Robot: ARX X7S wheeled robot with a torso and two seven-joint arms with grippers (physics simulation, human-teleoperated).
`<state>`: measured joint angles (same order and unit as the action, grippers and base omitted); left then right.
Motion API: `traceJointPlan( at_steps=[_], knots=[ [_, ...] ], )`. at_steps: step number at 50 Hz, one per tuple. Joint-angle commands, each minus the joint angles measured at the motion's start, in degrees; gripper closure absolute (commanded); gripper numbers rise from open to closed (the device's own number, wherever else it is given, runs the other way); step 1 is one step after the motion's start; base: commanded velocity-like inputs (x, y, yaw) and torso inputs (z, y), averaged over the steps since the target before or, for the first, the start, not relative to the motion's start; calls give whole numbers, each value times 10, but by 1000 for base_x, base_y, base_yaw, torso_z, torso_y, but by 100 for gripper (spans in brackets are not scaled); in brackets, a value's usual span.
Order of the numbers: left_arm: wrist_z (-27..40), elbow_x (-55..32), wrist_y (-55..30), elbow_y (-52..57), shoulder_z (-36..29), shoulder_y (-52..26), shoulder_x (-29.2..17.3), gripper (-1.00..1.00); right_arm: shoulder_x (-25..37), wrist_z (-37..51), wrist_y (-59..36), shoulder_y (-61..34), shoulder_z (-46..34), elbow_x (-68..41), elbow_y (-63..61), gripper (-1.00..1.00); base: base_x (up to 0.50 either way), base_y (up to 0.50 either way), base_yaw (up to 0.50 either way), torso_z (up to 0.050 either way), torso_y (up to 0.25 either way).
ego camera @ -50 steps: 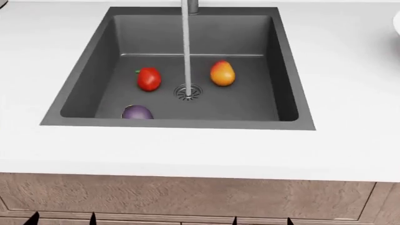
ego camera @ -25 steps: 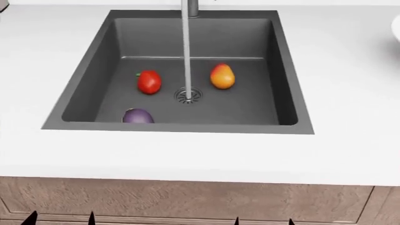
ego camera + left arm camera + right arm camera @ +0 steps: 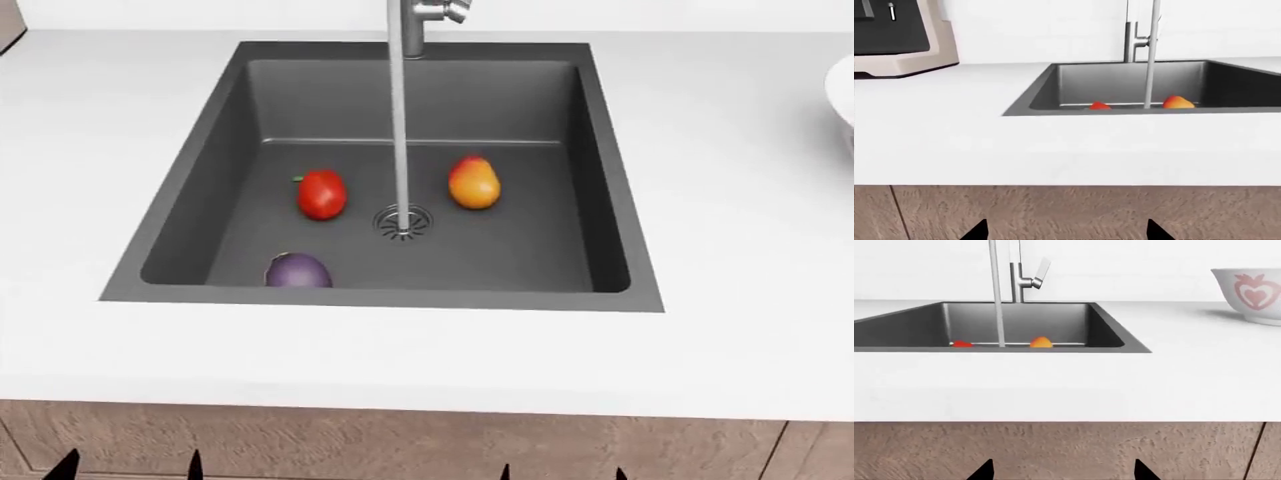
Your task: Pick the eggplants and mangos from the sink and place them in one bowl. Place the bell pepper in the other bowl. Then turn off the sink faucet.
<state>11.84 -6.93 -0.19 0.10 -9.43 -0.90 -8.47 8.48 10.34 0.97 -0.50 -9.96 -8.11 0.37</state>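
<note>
The white desk [image 3: 400, 350] carries the dark grey sink [image 3: 601, 200]. A white bowl [image 3: 1252, 292] stands on the desk, well apart from the sink. Water runs from the faucet [image 3: 411, 25] to the drain [image 3: 402, 222]. On the sink floor lie the mango [image 3: 474, 183], the bell pepper [image 3: 320, 193] and the eggplant [image 3: 298, 270]. My left hand [image 3: 1065, 232] and right hand [image 3: 1062, 472] have fingers apart, holding nothing.

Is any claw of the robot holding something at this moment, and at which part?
Nothing is held. Both claws are open and empty below the counter edge; the eggplant, mango and bell pepper lie untouched in the sink.
</note>
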Motion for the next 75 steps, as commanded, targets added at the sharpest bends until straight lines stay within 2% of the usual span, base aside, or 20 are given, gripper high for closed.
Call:
traceJointPlan(
  at_steps=[1,8,22,26,27,29,30,31,32,34,36,40,43,45,46,49,50,57,63,75],
  knots=[
    [-1,-9,-5,-9,3,-3,0,-100,1,1,0,-1,-1,0,1,-100,0,0,0,50,0],
    [2,-12,-3,-8,1,-4,-2,-100,3,4,0,-2,-4,-2,1,-100,0,0,0,46,0],
    [12,-3,3,-2,-7,-3,-9,-100,6,9,-2,-4,-8,-9,5,-100,0,0,0,0,0],
    [6,-48,-20,31,10,6,-10,-100,-2,24,-4,-1,10,-33,-19,-100,0,0,0,0,0],
    [10,-20,-30,36,-7,6,-19,-100,0,41,-34,-2,11,-25,-42,-100,0,0,0,0,0],
    [17,-73,-97,81,17,3,-16,-100,26,49,-119,-10,-6,0,-132,-100,0,0,0,0,0],
    [26,-46,-119,117,-1,-3,-28,-100,41,53,-192,-21,8,-24,-211,-100,0,0,0,0,0],
    [23,-77,-181,171,2,-10,-35,-100,44,50,-211,-26,14,-39,-237,-100,0,0,0,0,0],
    [44,-101,-267,227,9,-29,-40,-100,63,55,-297,-51,7,-40,-289,-100,0,0,0,0,0],
    [44,-103,-302,276,2,-43,-55,-100,56,46,-326,-66,31,-88,-325,-100,0,0,0,0,0],
    [48,-141,-372,325,18,-66,-61,-100,65,66,-428,-100,41,-116,-392,-100,0,0,0,0,0],
    [71,-221,-510,407,63,-137,-66,-100,85,76,-580,-178,70,-176,-455,-100,0,0,0,0,0],
    [68,-255,-556,417,82,-186,-71,-100,116,62,-684,-249,77,-219,-467,-100,0,0,0,0,0],
    [78,-272,-619,372,89,-247,-75,-100,90,57,-725,-295,155,-262,-443,-100,0,0,0,0,0],
    [84,-247,-628,358,57,-264,-97,-100,99,56,-731,-311,150,-260,-434,-100,0,0,0,0,0],
    [80,-255,-640,333,59,-282,-89,-100,100,45,-738,-343,160,-269,-404,-100,0,0,0,0,0],
    [83,-271,-652,311,79,-295,-69,-100,105,38,-742,-351,161,-272,-388,-100,0,0,0,0,0],
    [67,-265,-665,238,49,-380,-68,-100,126,8,-732,-375,149,-274,-335,-100,0,0,0,0,0],
    [60,-274,-672,230,49,-385,-70,-100,139,0,-723,-369,144,-271,-329,-100,124,0,0,0,0],
    [62,-285,-679,247,50,-370,-72,-100,119,1,-686,-310,165,-273,-327,-100,500,0,0,0,0]
  ],
)
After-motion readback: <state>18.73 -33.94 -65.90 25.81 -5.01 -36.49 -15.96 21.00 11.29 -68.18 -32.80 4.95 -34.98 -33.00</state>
